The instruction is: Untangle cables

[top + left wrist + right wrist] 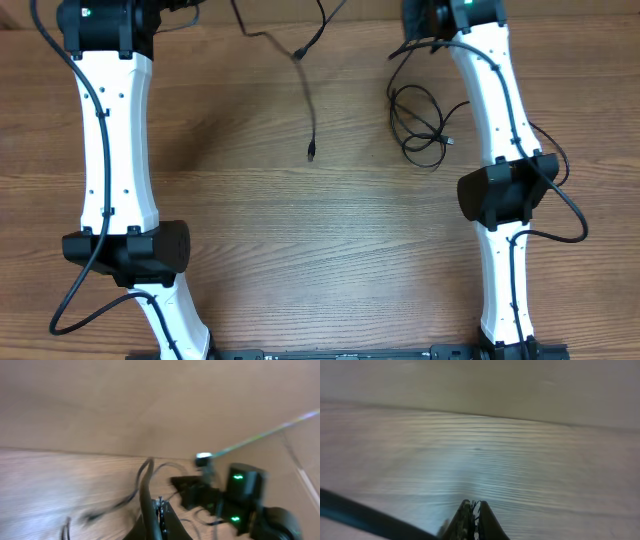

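Left gripper (160, 510): closed, apparently pinching strand (146, 485), tail trailing from 12 o'clock to centre. Right gripper (473, 510): closed, hold unclear. Coil (420, 125): 2 o'clock. Step: separating; next needs slow outward pull

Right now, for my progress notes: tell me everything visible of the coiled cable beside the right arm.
The coiled cable is a thin black cord, rubbery-looking, bunched in loose overlapping loops lying flat on the wooden table. Its small plug end pokes out toward the right arm. One strand leads off and vanishes under that arm.
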`<state>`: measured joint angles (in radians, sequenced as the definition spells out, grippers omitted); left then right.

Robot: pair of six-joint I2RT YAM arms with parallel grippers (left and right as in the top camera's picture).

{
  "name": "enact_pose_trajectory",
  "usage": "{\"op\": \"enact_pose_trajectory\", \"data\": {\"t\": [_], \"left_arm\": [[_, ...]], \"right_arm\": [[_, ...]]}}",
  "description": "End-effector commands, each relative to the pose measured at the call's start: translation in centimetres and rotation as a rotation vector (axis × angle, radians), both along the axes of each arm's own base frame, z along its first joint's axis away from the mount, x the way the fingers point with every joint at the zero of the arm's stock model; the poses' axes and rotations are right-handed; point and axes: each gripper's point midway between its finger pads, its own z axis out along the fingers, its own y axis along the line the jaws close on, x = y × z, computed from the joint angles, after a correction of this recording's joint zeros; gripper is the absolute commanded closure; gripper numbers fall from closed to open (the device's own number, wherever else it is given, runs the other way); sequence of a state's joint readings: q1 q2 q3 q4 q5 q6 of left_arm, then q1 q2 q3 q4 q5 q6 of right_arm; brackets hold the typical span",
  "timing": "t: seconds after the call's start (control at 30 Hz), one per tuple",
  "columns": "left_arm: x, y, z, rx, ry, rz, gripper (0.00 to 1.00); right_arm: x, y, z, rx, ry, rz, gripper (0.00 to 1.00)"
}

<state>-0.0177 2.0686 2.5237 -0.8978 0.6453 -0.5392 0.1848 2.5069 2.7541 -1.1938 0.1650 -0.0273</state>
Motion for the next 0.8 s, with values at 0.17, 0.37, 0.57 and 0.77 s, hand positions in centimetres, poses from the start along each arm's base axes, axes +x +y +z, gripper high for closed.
{"op": "enact_pose_trajectory", "data": {"t": [0.17, 0.37, 0.57, 0.77], "left_arm": [[0.6, 4.0, 0.1, 0.183, -0.045, 0.19, 0.96], [0.7, 4.5, -0.2, 0.219, -0.044, 0.212, 0.96], [0.7, 4.5, -0.3, 0.224, -0.044, 0.21, 0.96], [0.6, 4.4, -0.5, 0.232, -0.041, 0.203, 0.96]], "right_arm": [[-0.9, -8.8, 6.1, 0.0, -0.14, -0.371, 0.96], [-1.9, -10.9, 7.8, -0.071, -0.172, -0.446, 0.96], [-2.6, -12.7, 8.3, -0.108, -0.185, -0.529, 0.96], [-2.5, -12.0, 8.5, -0.068, -0.177, -0.486, 0.96]]}}
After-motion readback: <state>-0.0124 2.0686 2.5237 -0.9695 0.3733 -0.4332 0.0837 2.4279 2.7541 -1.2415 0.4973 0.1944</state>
